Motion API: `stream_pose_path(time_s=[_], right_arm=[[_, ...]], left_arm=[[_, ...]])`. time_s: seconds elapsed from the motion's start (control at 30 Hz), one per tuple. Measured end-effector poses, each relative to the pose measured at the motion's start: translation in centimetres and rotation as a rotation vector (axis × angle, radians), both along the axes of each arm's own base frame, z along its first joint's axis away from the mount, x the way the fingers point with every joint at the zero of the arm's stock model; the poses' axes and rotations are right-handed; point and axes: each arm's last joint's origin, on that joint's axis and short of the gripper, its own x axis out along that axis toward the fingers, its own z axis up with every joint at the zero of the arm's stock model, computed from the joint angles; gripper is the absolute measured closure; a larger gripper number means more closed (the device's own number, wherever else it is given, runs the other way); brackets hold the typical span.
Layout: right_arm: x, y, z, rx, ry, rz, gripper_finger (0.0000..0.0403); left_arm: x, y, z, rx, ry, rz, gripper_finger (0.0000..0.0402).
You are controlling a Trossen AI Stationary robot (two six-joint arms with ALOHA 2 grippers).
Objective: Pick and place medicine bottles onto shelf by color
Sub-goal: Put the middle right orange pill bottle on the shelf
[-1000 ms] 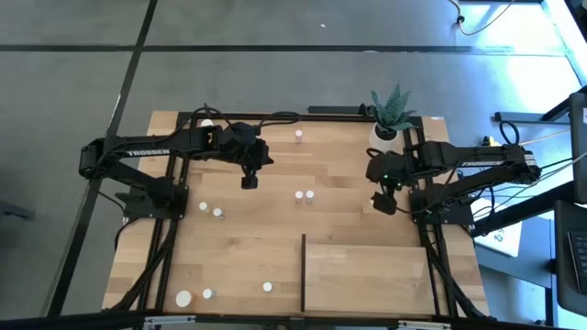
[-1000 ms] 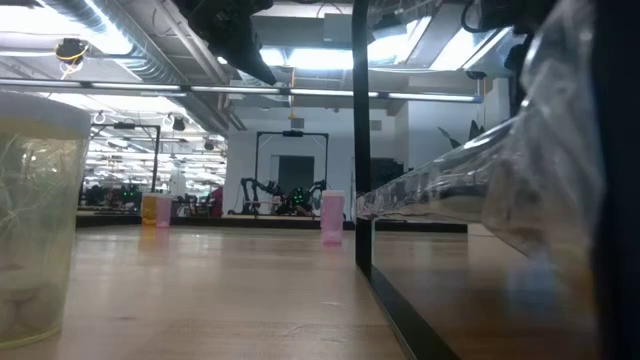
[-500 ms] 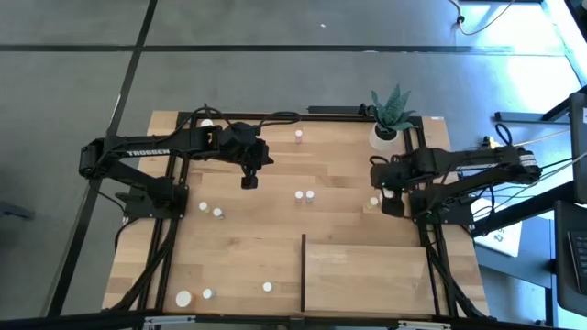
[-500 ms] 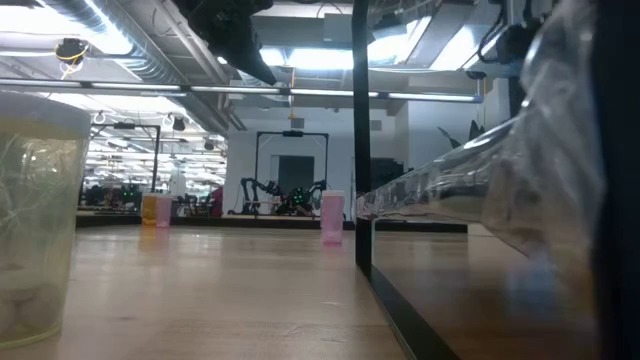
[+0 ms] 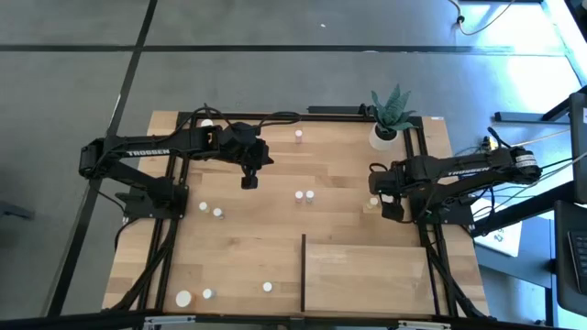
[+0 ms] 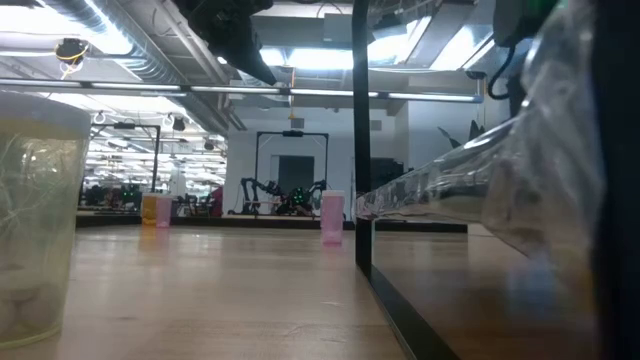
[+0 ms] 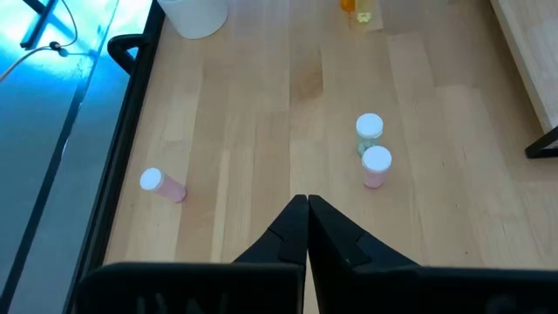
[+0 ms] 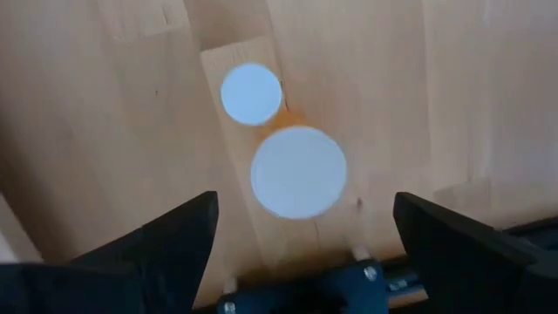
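Note:
My right gripper (image 8: 305, 209) is open and points straight down over two upright medicine bottles near the table's right edge. A larger white cap (image 8: 299, 171) sits between the fingers without touching them. A smaller cap (image 8: 251, 93) lies just beyond it, with orange showing between the two. In the high view this pair (image 5: 373, 201) stands beside my right gripper (image 5: 392, 205). My left gripper (image 5: 249, 181) hangs shut above the table's far middle, holding nothing. Two small bottles (image 7: 373, 150) stand ahead of it and a pink one (image 7: 161, 184) stands upright. The shelf (image 5: 367, 275) lies at the near right.
A potted plant (image 5: 390, 115) stands at the far right corner. Loose bottles are scattered at the left (image 5: 211, 210) and near left (image 5: 184, 298), with one pink bottle at the far edge (image 5: 299, 136). The shelf's dark upright edge (image 5: 304, 273) faces the table's middle.
My right gripper has come down toward the two bottles near the table's right edge, tipping to point straight down, and has stayed open. The bottles have not moved.

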Motion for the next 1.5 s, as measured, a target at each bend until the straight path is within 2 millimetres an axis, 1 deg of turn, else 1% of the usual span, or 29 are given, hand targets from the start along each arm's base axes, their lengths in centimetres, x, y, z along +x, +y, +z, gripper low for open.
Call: stream_pose_path(time_s=[0.1, 0.23, 0.63, 0.87, 1.03, 1.5], right_arm=[[-0.1, 0.0, -0.8, 0.000, 0.001, 0.001, 0.0056], [0.0, -0.1, -1.0, 0.000, -0.010, -0.004, 0.0056], [0.1, -1.1, -1.0, -0.017, -0.023, -0.063, 0.0056], [0.1, -1.1, -1.1, 0.000, -0.027, -0.065, 0.0056], [0.6, -1.1, -1.2, 0.001, -0.044, -0.063, 0.0056], [2.1, -1.2, -3.7, 0.004, 0.124, -0.011, 0.0057]], left_arm=[[0.0, 0.0, 0.0, 0.000, 0.000, 0.000, 0.0401], [0.0, 0.0, 0.0, 0.000, 0.000, 0.000, 0.0401], [0.0, 0.0, 0.0, 0.000, 0.000, 0.000, 0.0401], [0.0, 0.0, 0.0, 0.000, 0.000, 0.000, 0.0401], [0.0, 0.0, 0.0, 0.000, 0.000, 0.000, 0.0401], [0.0, 0.0, 0.0, 0.000, 0.000, 0.000, 0.0401]])
